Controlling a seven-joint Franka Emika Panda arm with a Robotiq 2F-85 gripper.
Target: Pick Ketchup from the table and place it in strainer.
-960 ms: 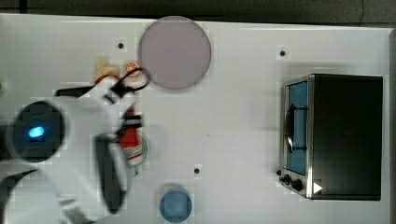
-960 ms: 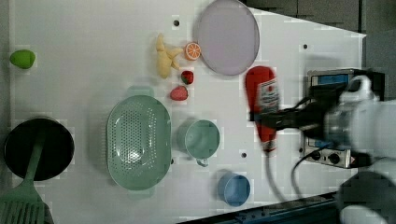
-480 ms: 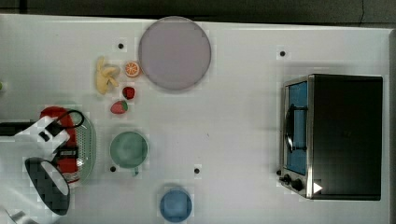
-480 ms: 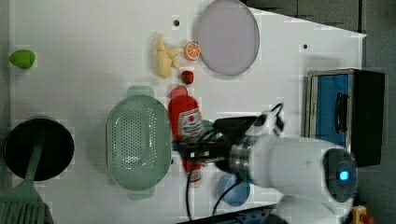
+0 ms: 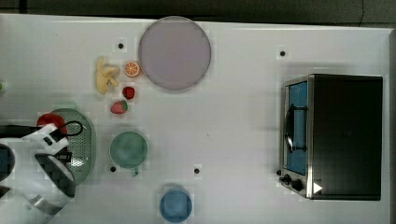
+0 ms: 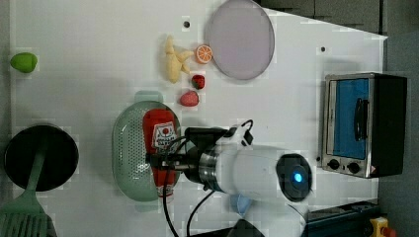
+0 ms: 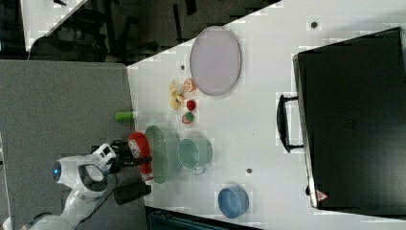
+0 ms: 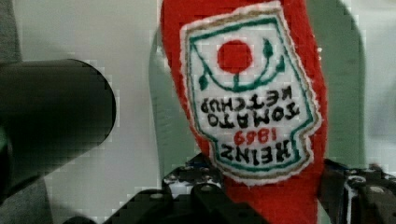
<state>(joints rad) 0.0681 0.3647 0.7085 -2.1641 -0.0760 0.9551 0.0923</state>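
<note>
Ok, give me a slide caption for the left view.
Pincer holds the ketchup bottle over the pale green strainer.

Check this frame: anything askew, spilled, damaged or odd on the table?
Nothing looks spilled or damaged. The one thing off the table is the Ketchup, held lengthwise by the tool over the strainer, as the task calls for. The fruit pieces lie loosely grouped beside the plate.

A white worktop (image 5: pixel 233 116) lies evenly lit. Dark floor (image 7: pixel 143 28) borders it in the right view, beside a grey panel (image 7: pixel 62 110).
</note>
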